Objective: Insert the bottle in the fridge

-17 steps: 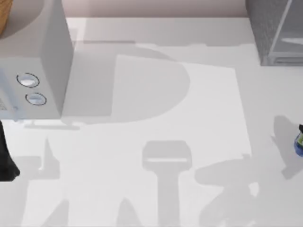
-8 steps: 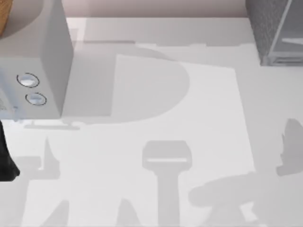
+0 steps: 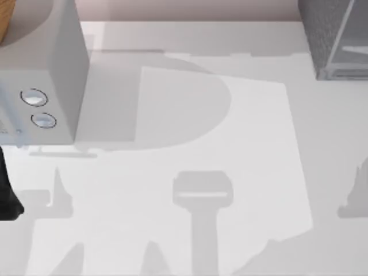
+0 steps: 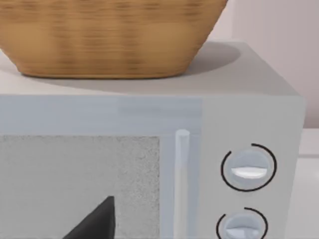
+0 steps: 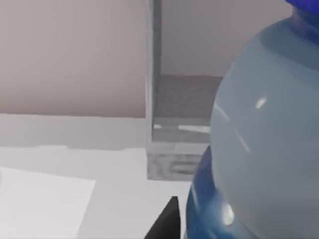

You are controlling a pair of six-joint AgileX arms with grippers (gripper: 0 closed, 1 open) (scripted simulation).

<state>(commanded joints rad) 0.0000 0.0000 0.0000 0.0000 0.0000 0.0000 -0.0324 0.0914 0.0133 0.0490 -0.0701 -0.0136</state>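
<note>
The bottle [image 5: 259,144] sits close in front of the right wrist camera, its blue cap [image 5: 305,10] at the top and the bluish label band low down. Beyond it stands the fridge [image 5: 179,124], which the top view places at the table's [image 3: 190,230] far right corner [image 3: 336,37]. Whether the right gripper's jaws are closed on the bottle I cannot tell. The left arm [image 3: 7,190] waits at the left edge, facing the white box [image 4: 199,114] with two dials under a basket [image 4: 109,35]; its jaws cannot be judged either.
</note>
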